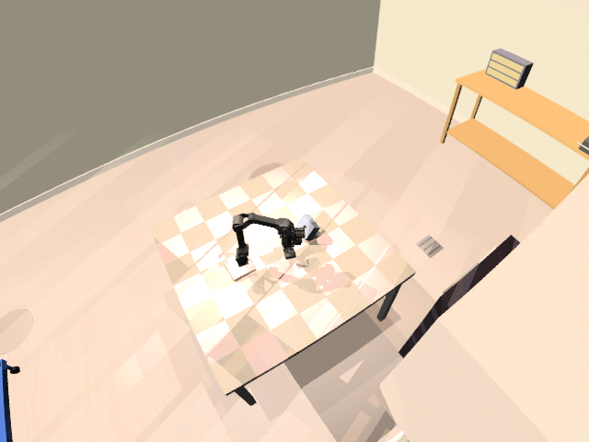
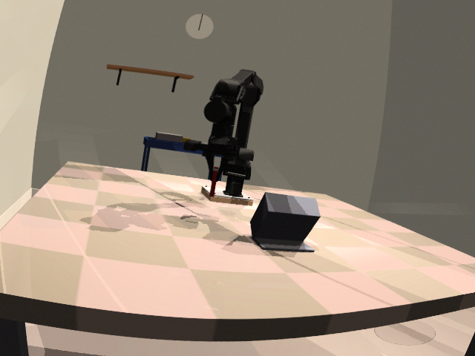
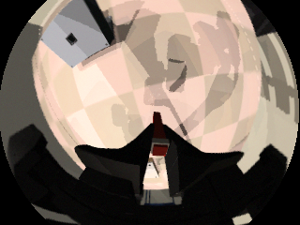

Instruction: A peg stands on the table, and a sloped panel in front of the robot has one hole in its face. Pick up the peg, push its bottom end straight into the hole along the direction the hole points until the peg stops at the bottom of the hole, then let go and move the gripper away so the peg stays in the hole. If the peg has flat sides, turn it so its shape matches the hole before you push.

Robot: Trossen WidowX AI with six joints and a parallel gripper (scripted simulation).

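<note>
The red peg (image 2: 213,184) (image 3: 159,149) has flat sides and a squarish top with a pale band. My gripper (image 2: 216,170) (image 3: 157,127) is shut on its upper part. The peg hangs nearly upright, with its lower end above the table. The grey block with the sloped panel (image 1: 306,224) (image 2: 284,224) (image 3: 87,23) stands apart from the gripper, at the upper left in the wrist view. Its small dark hole (image 3: 71,38) looks square there. The exterior view shows the block's back, so the hole is hidden. The peg cannot be made out in the top view.
The checkered table (image 1: 275,311) (image 2: 245,287) carries the arm's pale base plate (image 1: 234,272) (image 2: 230,199), which is behind the peg in the exterior view. Shadows of the arm fall on the table. A wooden shelf unit (image 1: 527,102) and a blue cart (image 2: 165,144) stand off the table.
</note>
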